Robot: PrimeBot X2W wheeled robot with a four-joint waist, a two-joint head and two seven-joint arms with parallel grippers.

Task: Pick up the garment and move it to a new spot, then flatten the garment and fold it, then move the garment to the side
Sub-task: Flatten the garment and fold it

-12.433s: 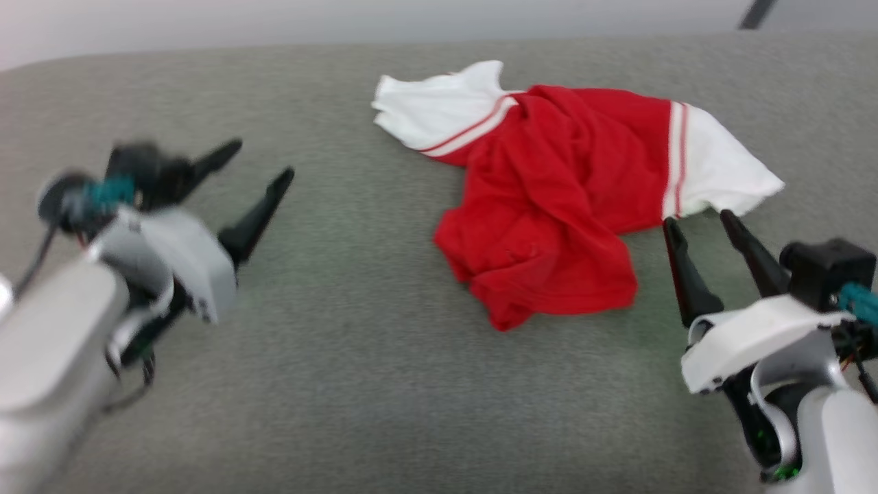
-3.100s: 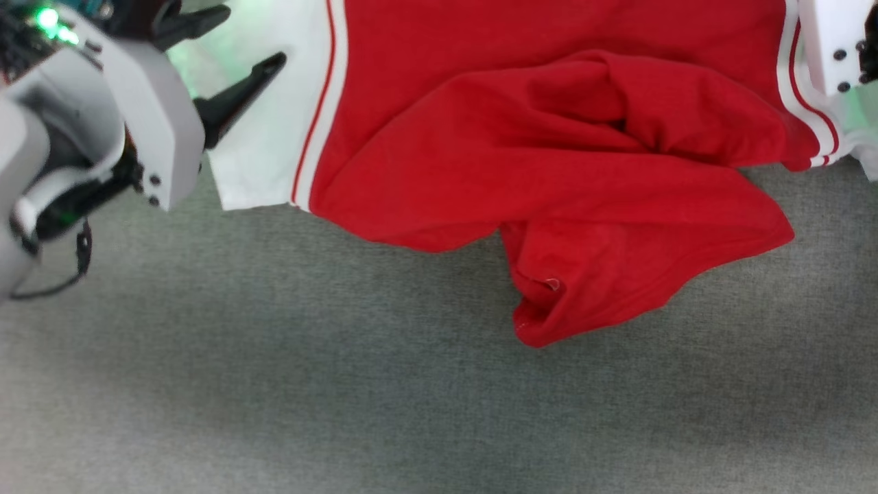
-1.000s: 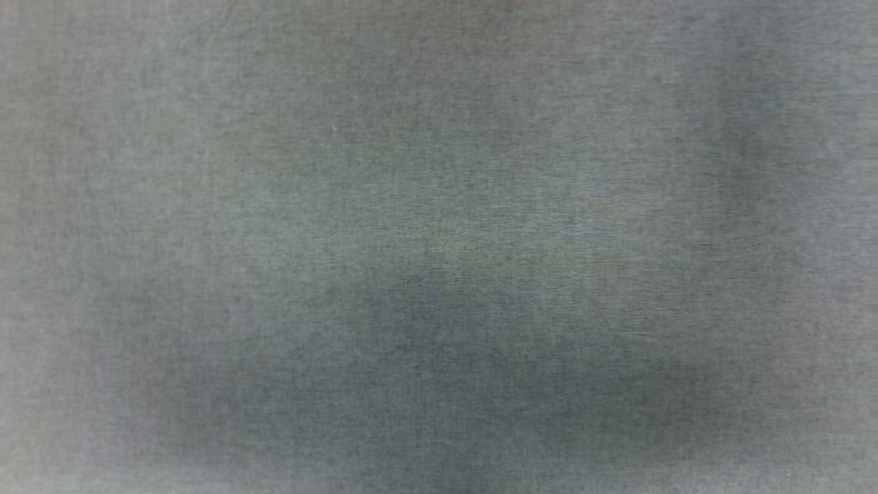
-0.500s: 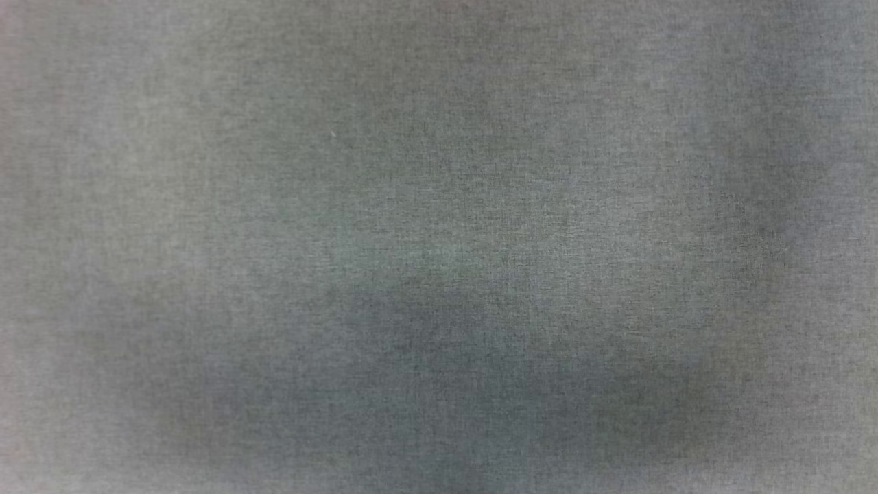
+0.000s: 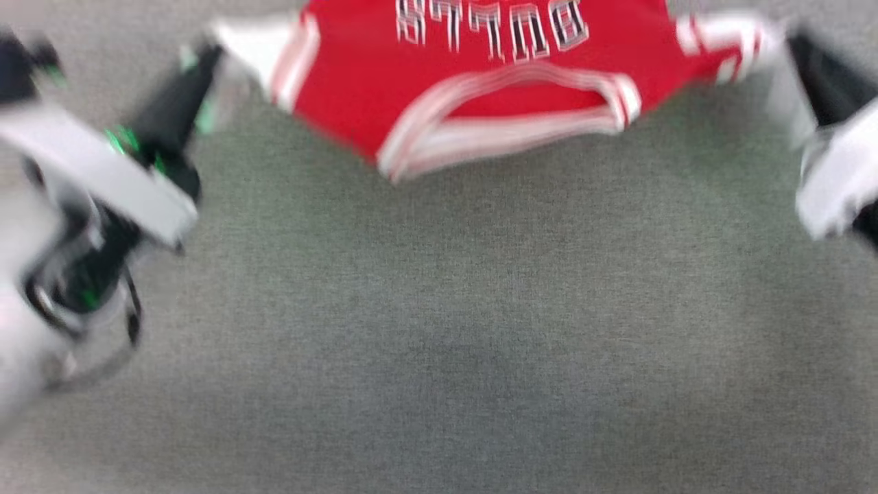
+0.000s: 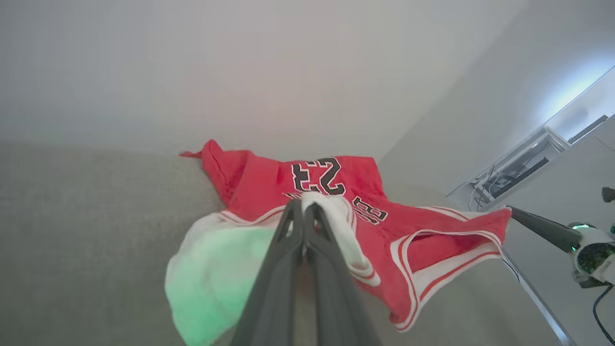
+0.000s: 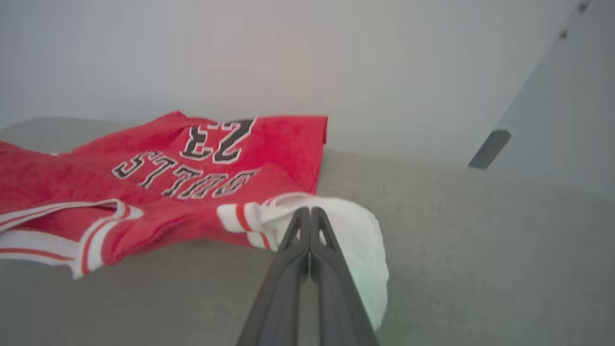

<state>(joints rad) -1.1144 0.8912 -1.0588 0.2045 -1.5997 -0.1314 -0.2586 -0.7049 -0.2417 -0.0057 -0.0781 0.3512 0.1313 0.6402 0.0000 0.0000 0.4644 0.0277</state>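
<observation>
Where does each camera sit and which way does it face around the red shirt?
Head view: on the head, facing down at the grey fabric surface; red soft short-sleeved shirt with white sleeves at top, left gripper at left, right gripper at right.
Left wrist view: on the left wrist, along its shut fingers across the shirt; right gripper at right.
Right wrist view: on the right wrist, along its shut fingers across the shirt.
Shared: both wrist views show the number 23.

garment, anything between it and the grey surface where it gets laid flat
Nothing visible does. The left gripper and right gripper are each shut on a sleeve of the garment, and the grey surface beside it shows no other object.
</observation>
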